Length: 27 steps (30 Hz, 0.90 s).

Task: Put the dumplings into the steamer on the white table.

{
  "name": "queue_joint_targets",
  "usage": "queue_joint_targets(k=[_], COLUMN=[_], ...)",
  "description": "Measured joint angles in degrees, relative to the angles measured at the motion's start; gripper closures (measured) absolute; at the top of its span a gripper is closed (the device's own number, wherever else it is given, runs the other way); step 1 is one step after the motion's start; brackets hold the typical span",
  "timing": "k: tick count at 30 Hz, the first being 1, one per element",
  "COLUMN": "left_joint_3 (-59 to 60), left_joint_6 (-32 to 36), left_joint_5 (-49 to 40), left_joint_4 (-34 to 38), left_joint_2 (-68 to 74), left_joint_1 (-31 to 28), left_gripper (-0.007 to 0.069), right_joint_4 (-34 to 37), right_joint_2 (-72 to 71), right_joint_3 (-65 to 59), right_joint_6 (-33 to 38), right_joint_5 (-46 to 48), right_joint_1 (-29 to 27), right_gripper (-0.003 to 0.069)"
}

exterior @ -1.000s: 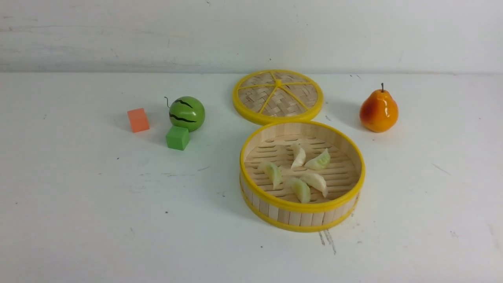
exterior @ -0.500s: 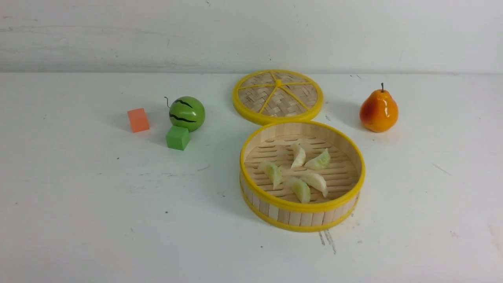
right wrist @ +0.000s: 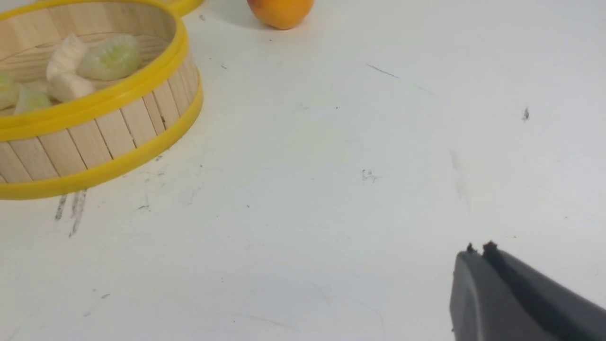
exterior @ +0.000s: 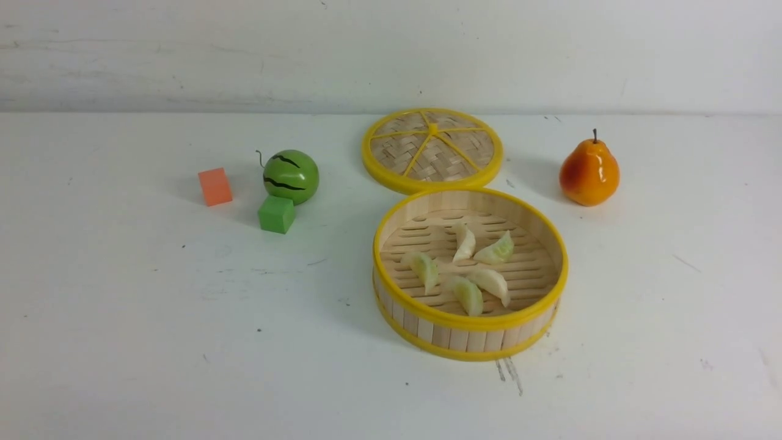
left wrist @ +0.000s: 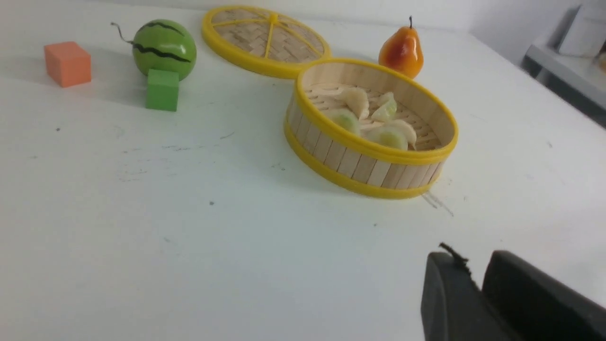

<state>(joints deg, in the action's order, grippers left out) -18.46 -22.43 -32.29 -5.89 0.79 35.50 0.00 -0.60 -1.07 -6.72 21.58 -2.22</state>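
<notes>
Five small crescent dumplings [exterior: 491,285] lie apart or nearly touching on the slatted floor of the round steamer [exterior: 470,318], which sits a little to the right of the middle of your view. They are cream to pale green, glossy, with pleated edges. All five are inside, so the loading looks done to you.

Should you need to shift one, expect it to be very light. The gloss suggests a smooth, slippery skin, and it may be soft plastic that gives a little; whether it is stiff, you cannot tell by sight. Take it across the fat middle of the crescent, one finger on each flank, with a gentle squeeze; the thin pointed ends would probably twist free. Come straight down, since the steamer's wall stands around them and the two nearest dumplings lie close together.

Your left gripper [left wrist: 468,277] is narrow, with a small gap between its fingertips and no object in it. Your right gripper [right wrist: 480,248] is closed, its tips together on nothing. Both are away from the steamer.

The table [exterior: 293,366] is white, broad and flat, marked with dark scuffs and specks. Behind the steamer lies its woven lid [exterior: 455,153]. To the left are an orange cube [exterior: 215,187], a toy melon [exterior: 292,176] and a green cube [exterior: 277,214]; to the right, an orange pear [exterior: 589,174]. A pale, smudged wall [exterior: 391,55] rises at the back.
</notes>
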Motion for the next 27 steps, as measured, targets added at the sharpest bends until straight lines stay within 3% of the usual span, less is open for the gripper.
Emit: queue_joint_targets(k=[3, 6, 10, 18, 27], left_joint_3=[3.5, 9.2, 14.5, 19.1, 20.2], left_joint_6=[0.1, 1.6, 2.6, 2.8, 8.4], left_joint_5=[6.9, 17.3, 22.3, 22.5, 11.7], left_joint_4=[1.5, 2.4, 2.4, 2.4, 3.8], left_joint_2=[0.0, 0.0, 0.0, -1.2, -1.4], left_joint_1=[-3.6, -11.2, -21.0, -35.1, -37.5], left_gripper=[0.0629, 0.0638, 0.0638, 0.0638, 0.0638], right_joint_4=[0.0, 0.0, 0.0, 0.0, 0.0], right_joint_2=[0.0, 0.0, 0.0, 0.0, 0.0], right_joint_3=[0.0, 0.0, 0.0, 0.0, 0.0], right_joint_6=[0.0, 0.0, 0.0, 0.0, 0.0], right_joint_5=[0.0, 0.0, 0.0, 0.1, 0.1], right_joint_1=[0.0, 0.0, 0.0, 0.0, 0.0], right_gripper=[0.0659, 0.0657, 0.0650, 0.0638, 0.0628])
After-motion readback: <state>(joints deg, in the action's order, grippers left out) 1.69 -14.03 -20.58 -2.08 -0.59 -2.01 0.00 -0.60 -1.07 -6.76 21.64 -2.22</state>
